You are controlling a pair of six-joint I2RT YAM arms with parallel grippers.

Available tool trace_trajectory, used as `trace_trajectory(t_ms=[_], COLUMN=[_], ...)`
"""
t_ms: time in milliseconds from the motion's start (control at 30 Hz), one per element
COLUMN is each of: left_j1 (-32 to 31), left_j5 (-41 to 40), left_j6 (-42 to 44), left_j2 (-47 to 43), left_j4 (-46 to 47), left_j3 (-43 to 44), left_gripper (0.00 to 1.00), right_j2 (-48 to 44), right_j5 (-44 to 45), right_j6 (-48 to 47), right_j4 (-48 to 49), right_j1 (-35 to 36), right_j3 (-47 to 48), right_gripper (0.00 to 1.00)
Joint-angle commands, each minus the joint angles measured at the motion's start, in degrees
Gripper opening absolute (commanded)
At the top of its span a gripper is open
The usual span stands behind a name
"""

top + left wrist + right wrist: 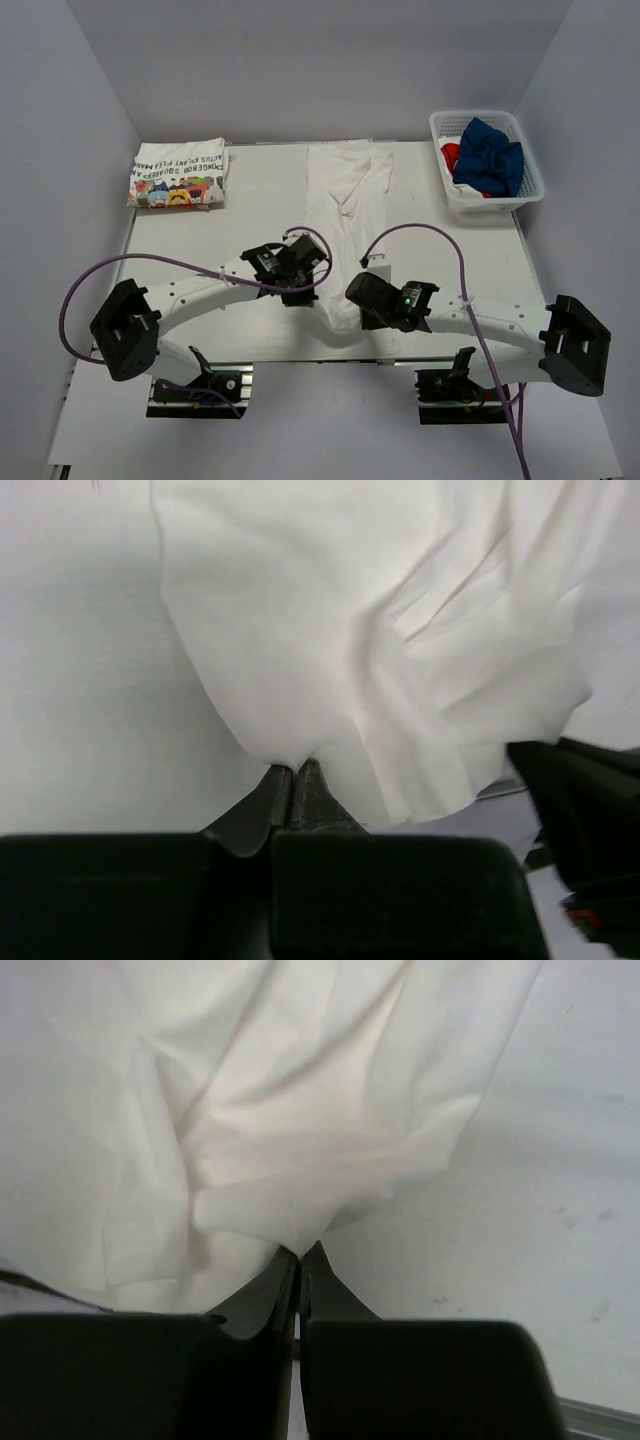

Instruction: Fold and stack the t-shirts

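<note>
Well left of the plain white t-shirt (345,190) lies a folded printed t-shirt (178,173). The left gripper (295,780) is pinched on the white shirt's near hem, and the right gripper (300,1258) likewise. The cloth looks limp and light, so its hem corners are probably the best hold. Right of it, the basket (480,116) holds a navy t-shirt (492,150).

I see a white table (200,250). A plain white t-shirt (345,200) lies stretched down its middle. A folded printed t-shirt (178,173) sits at the far left corner, and a white basket (495,202) at the far right.
</note>
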Motion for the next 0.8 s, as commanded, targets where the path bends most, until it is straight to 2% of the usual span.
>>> trace_trajectory(t_ms=[0,133,233,367,533,767], left_j1=[1.6,5.4,9.0,12.6,15.3,19.0], left_j5=[-7.8,-9.7,-10.2,-11.2,-10.1,-8.9], left_j6=[-0.5,0.3,1.0,3.6,8.7,13.5], left_j2=[2.7,11.2,15.3,19.5,24.9,34.4], left_j4=[-5.6,-9.8,-13.3,-12.0,-7.2,-6.2], left_j3=[8.1,18.5,26.7,32.7,39.4,50.2], left_gripper=[0.06,0.06,0.06,0.05,0.05,0.05], right_j2=[0.1,1.0,2.4,7.9,12.6,18.4], right_j5=[7.9,14.4,15.2,15.2,10.0,5.9], right_j6=[-0.7,-4.2,-9.2,-14.3,-17.2,-21.4], right_j4=[-0.6,3.5,8.8,13.9,19.7,24.6], right_j1=[-2.2,-6.9,-10.9,-16.1,-21.5,-28.3], right_j3=[4.6,7.7,11.0,13.9,17.5,22.3], right_gripper=[0.00,0.00,0.00,0.00,0.00,0.00])
